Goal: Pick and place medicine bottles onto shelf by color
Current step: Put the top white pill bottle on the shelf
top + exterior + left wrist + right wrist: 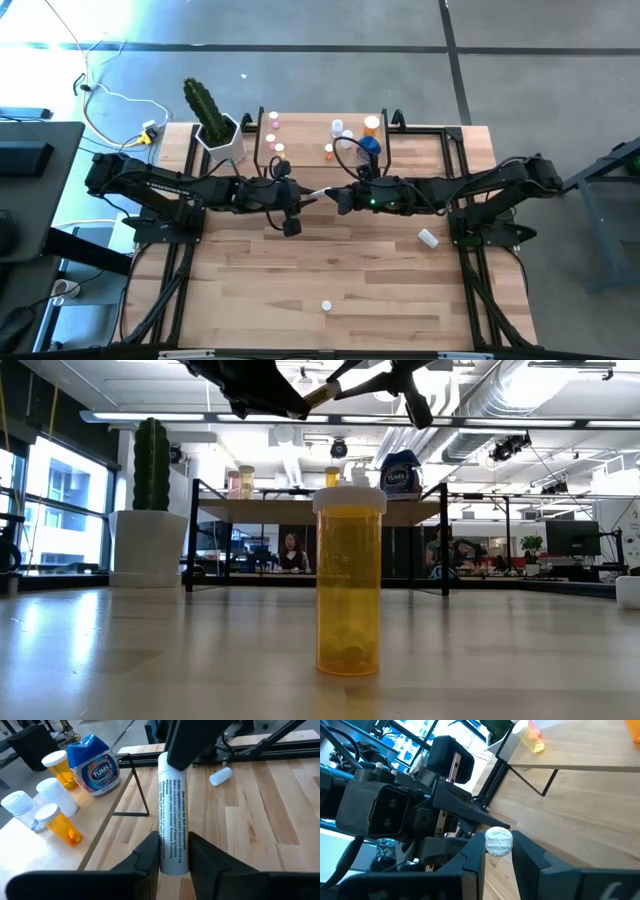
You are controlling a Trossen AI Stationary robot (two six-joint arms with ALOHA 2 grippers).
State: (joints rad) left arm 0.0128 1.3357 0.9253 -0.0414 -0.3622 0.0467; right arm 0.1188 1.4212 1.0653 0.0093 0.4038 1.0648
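An orange pill bottle (348,578) with a white cap is standing upright closest to the low camera, alone on the wood-plank table (250,290), waiting to be sorted; from overhead it is probably the small white dot near the front edge, though that view is too small to be sure. Farther in, above the middle of the table, the two arms are meeting tip to tip and sharing one white labelled tube bottle (172,815): the left gripper (172,851) is clamping its fingers on one end while the right gripper (498,851) is pinching the capped end, so this is looking like a handover, likely so the bottle can be carried to the side of the shelf that suits its colour. Just in front of the right arm a small white bottle (428,238) is lying on its side on the planks. Farther back the shelf (300,140) is standing on thin black legs, already carrying pink bottles (273,121) toward its left end and orange and white ones beside the squat blue bottle (369,146) toward its right, so colour groups are forming. A cactus in a white pot (222,140) is sitting off the shelf's left end. Behind the table, an open office with ceiling ducts, bright windows and seated people is stretching away.
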